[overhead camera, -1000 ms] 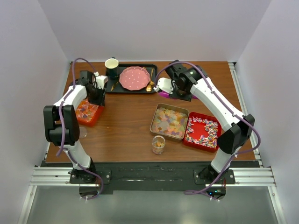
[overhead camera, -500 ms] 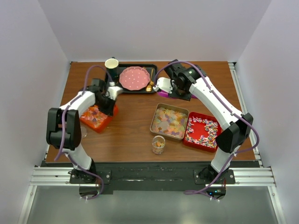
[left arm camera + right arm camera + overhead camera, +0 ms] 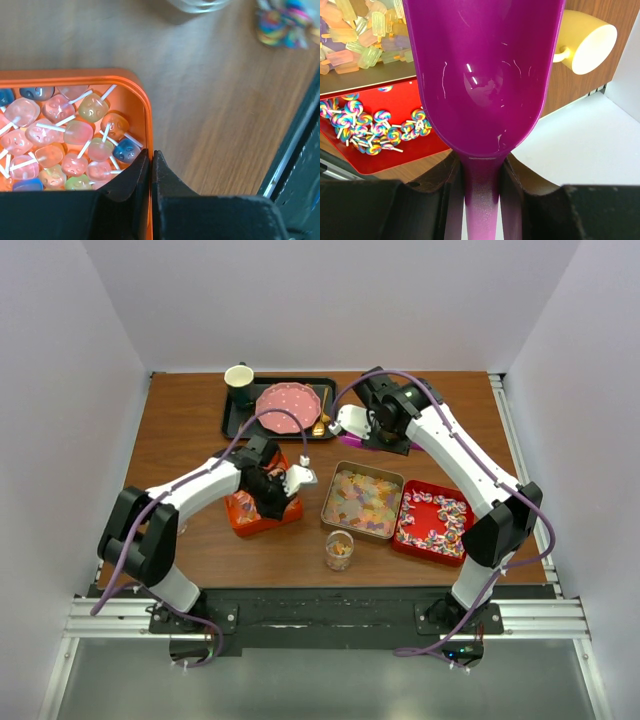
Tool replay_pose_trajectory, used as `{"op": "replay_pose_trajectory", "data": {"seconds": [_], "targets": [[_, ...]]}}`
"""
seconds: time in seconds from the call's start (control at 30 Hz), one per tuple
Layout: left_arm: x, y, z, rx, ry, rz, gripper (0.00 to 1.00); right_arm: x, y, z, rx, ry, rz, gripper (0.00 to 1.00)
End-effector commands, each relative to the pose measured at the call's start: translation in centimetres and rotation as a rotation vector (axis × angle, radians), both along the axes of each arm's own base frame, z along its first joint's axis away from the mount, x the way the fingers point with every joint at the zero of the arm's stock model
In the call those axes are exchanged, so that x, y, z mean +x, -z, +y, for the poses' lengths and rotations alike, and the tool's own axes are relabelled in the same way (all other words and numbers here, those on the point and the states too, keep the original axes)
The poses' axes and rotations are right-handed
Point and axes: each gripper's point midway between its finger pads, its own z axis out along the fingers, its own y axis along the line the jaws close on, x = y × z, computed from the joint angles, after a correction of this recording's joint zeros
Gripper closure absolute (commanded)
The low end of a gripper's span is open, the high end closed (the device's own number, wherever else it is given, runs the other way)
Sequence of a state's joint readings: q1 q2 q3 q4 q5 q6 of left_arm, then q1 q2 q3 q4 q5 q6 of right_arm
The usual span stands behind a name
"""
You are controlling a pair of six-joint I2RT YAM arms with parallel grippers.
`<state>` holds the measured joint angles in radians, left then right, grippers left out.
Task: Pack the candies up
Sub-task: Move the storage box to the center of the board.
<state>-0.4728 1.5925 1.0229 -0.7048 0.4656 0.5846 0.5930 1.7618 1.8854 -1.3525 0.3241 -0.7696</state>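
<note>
You gripped the orange tray point(image 3: 243, 512) and the purple scoop point(image 3: 352, 443).
From above, your left gripper point(image 3: 275, 496) sat at the tray's rim. Left wrist: jaws pinched that rim beside the candies point(image 3: 75, 140) inside. Right wrist: your right gripper point(image 3: 481, 170) clasped the scoop's handle.

Two matched arms: left arm point(image 3: 200, 485), right arm point(image 3: 460, 455).
Links: rounded white shells.
Joints, elbows, wrists: black housings.
Cable point(image 3: 548, 531): purple, one looped loosely along each arm.
Bases point(image 3: 180, 618): black blocks.
Wrist pod point(image 3: 350, 423): white, rounded, set against a black gripper body.
Fingers point(image 3: 125, 185): matte black, smooth, tapering to thin tips.
</note>
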Motion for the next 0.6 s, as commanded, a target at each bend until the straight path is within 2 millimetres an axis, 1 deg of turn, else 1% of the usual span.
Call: {"op": "replay_pose_trajectory", "data": {"seconds": [0.0,0.1,0.2,0.3,0.33,0.4,0.43,0.5,0.53,0.57], "targets": [[-0.9,-0.8,-2.6,-0.041,0.278,-0.117,0.93,-0.6,-1.4,-1.1,-0.007,0.029,-0.026,1.0],[-1.5,-0.3,-3.1,-0.026,0.412,-0.166,0.93,-0.6,-1.4,-1.2,-0.005,0.033,-0.027,1.0],[-1.0,0.0,-3.1,0.013,0.487,-0.218,0.93,-0.6,-1.3,-1.1,-0.008,0.03,-0.023,1.0],[0.3,0.3,-2.8,0.062,0.513,-0.27,0.94,-0.5,-1.3,-1.0,-0.004,0.032,-0.022,1.0],[1.1,0.5,-2.9,0.073,0.514,-0.304,0.94,-0.5,-1.2,-1.0,-0.005,0.033,-0.018,1.0],[2.6,0.8,-2.5,0.12,0.503,-0.361,0.94,-0.5,-1.1,-0.9,-0.004,0.03,-0.012,1.0],[3.7,0.8,-2.9,0.123,0.49,-0.411,0.94,-0.4,-1.0,-0.8,-0.005,0.029,-0.009,1.0],[4.7,0.5,-2.9,0.137,0.46,-0.447,0.94,-0.4,-1.0,-0.8,-0.002,0.028,-0.008,1.0],[5.2,-0.3,-3.4,0.12,0.446,-0.474,0.94,-0.4,-1.0,-0.8,-0.003,0.025,-0.006,1.0],[5.0,-1.0,-4.0,0.081,0.439,-0.475,0.93,-0.5,-0.9,-0.8,-0.006,0.022,-0.003,1.0]]}}
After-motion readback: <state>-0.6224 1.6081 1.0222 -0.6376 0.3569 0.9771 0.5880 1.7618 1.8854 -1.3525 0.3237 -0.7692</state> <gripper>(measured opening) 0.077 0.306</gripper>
